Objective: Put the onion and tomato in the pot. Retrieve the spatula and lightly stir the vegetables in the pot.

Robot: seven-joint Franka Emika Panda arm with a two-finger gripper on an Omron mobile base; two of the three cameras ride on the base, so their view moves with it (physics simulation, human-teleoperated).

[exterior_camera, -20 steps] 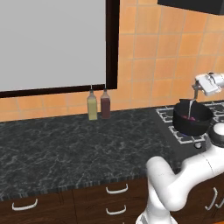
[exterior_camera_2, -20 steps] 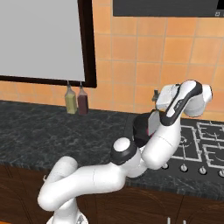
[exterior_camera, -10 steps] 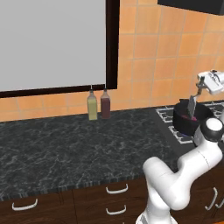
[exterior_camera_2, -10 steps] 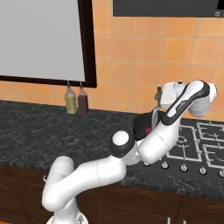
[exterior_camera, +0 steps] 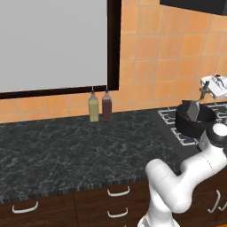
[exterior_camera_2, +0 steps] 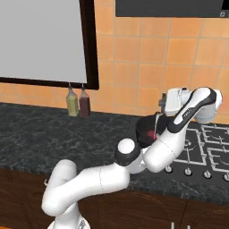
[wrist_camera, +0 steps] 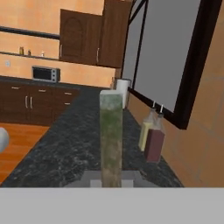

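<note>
The black pot (exterior_camera: pixel 185 123) stands on the stove at the right; in the right base view the pot (exterior_camera_2: pixel 144 127) is partly behind my arm. Inside it lies the red tomato (exterior_camera_2: pixel 153 134). The onion is hidden. My gripper (exterior_camera: pixel 205 91) hangs above the pot's far right side, shut on the spatula (exterior_camera: pixel 193 111), whose pale blade dips into the pot. In the hand view the spatula (wrist_camera: pixel 111 135) runs straight up from between my gripper (wrist_camera: pixel 111 180) as a grey-green strip.
Two bottles, yellow-green (exterior_camera: pixel 93 108) and dark red (exterior_camera: pixel 107 106), stand at the wall under the window; they also show in the hand view (wrist_camera: pixel 151 135). The stove grate (exterior_camera_2: pixel 210 147) lies right of the pot. The dark counter (exterior_camera: pixel 66 146) stretches left.
The hand has drifted slightly to the right above the pot, and the arm's elbow has shifted. The spatula stays in the grip with its blade in the pot.
</note>
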